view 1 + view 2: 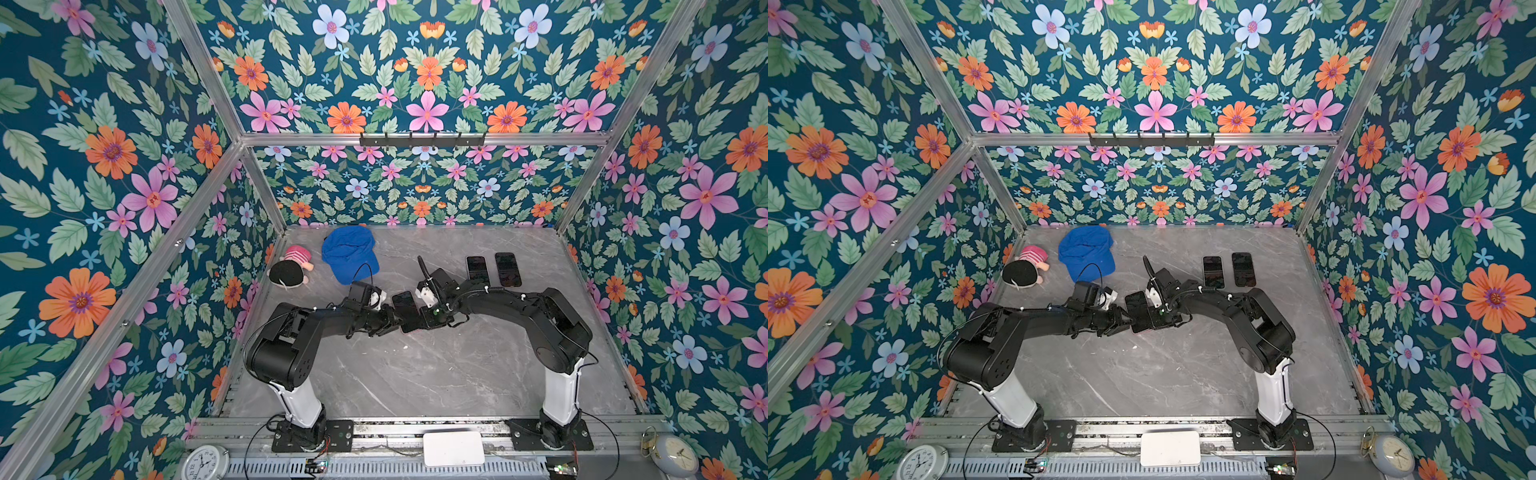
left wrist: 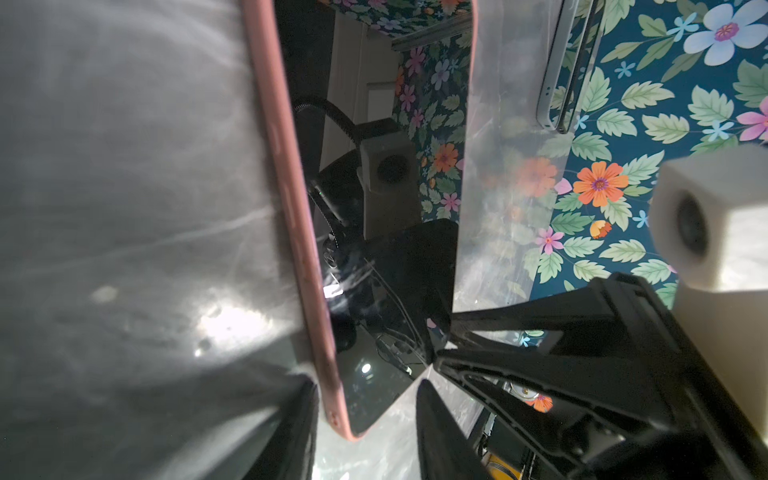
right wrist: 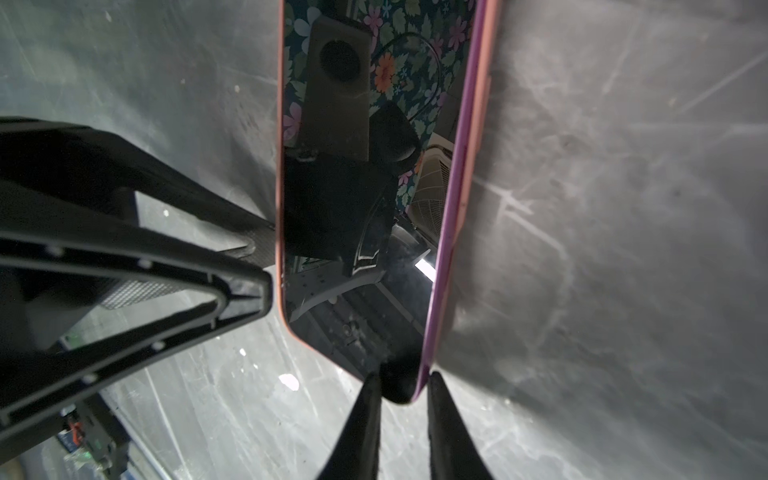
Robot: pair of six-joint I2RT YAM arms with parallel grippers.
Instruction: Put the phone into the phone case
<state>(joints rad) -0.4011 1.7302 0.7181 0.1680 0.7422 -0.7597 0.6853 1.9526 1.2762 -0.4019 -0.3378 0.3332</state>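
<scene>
A dark-screened phone lies flat mid-table inside a salmon-pink phone case, whose rim runs along its long sides. In the right wrist view a purple strip shows between the screen and the rim on one side. My left gripper stands open astride a near corner; one finger is close to the pink rim, the other is apart from it. On the other near corner my right gripper is closing, its fingers astride it.
Two more dark phones lie side by side at the back right. A blue cap and a plush doll sit at the back left. Clocks and a white box stand along the front rail.
</scene>
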